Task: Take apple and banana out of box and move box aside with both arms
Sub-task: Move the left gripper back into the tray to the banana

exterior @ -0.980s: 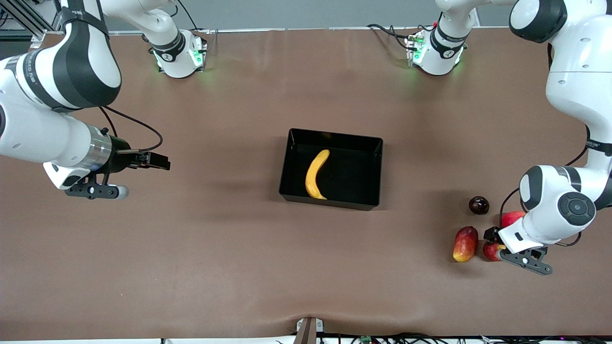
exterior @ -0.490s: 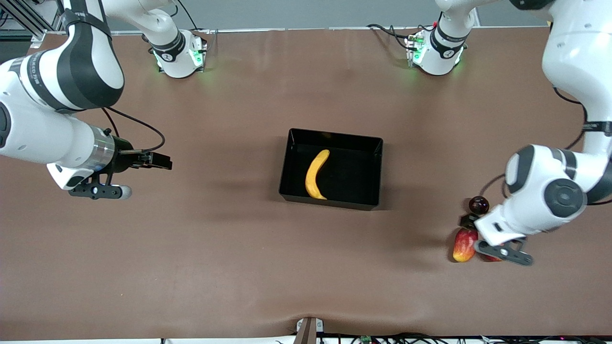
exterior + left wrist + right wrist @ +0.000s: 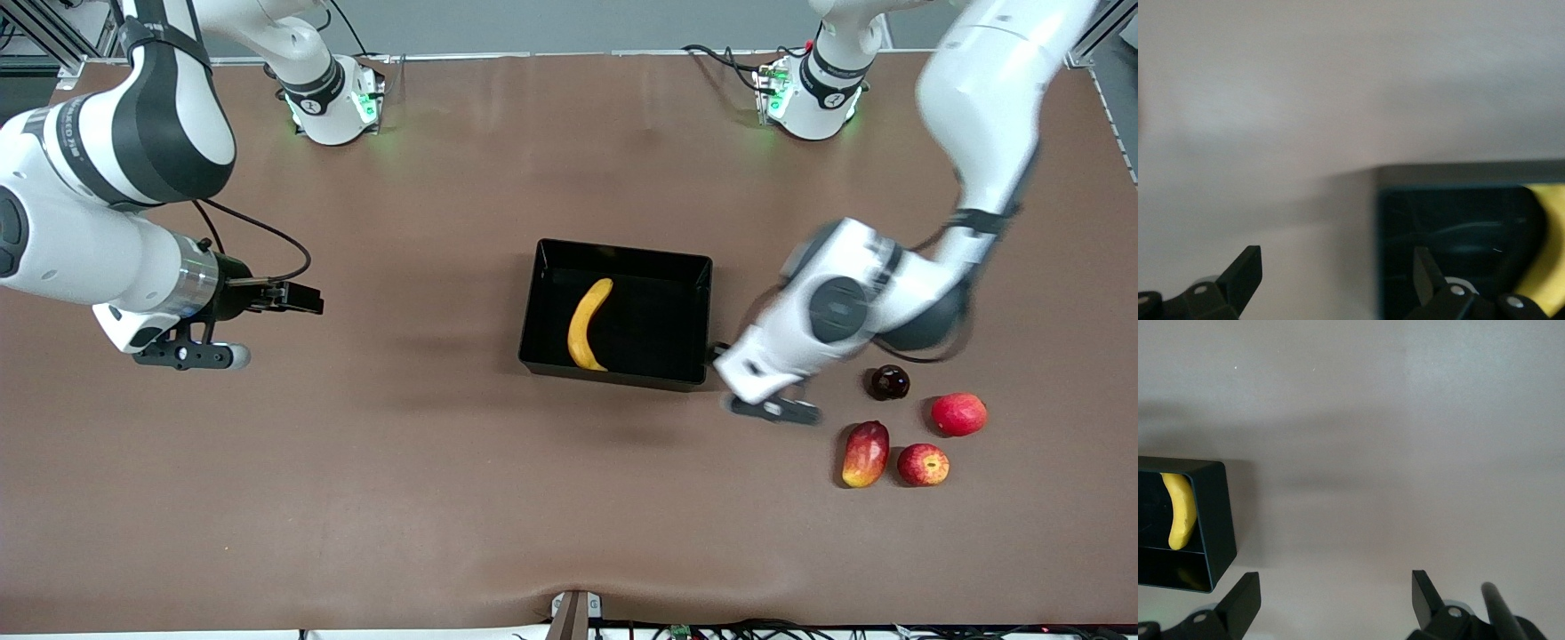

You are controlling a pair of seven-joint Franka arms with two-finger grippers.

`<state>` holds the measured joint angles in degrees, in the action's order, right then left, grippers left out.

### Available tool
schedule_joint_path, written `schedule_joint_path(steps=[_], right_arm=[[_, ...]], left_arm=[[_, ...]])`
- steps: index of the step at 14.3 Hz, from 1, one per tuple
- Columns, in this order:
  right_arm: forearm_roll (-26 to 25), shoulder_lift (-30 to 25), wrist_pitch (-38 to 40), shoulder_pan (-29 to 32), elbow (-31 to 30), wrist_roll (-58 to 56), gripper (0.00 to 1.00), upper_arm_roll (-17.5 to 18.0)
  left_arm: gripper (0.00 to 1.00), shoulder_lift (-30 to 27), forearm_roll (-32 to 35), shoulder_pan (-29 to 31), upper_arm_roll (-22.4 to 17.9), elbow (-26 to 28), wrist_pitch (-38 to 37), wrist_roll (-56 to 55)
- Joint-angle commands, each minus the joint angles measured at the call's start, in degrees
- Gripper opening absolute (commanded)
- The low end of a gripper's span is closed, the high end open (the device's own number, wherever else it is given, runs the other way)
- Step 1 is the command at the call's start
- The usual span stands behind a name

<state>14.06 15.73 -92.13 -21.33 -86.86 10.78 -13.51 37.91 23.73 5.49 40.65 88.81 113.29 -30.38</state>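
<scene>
The left gripper (image 3: pixel 722 354), jaws spread, hangs over the glossy black plastic box (image 3: pixel 702 311) edge. Inside lies the long, curved yellow banana (image 3: pixel 589 323), probably light and soft: pinch its middle gently. The right gripper (image 3: pixel 307 300), also spread, waits.

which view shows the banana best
The front view: the whole banana lies unobstructed in the box. The right wrist view shows nearly all of it inside the box; the left wrist view only a blurred yellow edge.

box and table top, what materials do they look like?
Box: looks like hard black plastic, glossy; its inner walls catch faint reflections around the banana. Table: a brown matte sheet, possibly vinyl or leather-like; it lies flat at the edge nearest the front camera. Hard to tell more.
</scene>
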Motion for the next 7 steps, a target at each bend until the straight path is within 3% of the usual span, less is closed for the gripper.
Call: schedule_joint_path(steps=[1,7], right_arm=[[0.71,0.27,0.28,-0.47,-0.33,0.91,1.00,-0.47],[0.71,0.27,0.46,-0.55,-0.33,0.83,1.00,-0.47]], left_arm=[[1.00,0.58,1.85,-5.64,-0.22,0.22,1.67,-6.77],[1.00,4.26,1.76,-14.87,-2.76,0.40,11.94,-10.66]])
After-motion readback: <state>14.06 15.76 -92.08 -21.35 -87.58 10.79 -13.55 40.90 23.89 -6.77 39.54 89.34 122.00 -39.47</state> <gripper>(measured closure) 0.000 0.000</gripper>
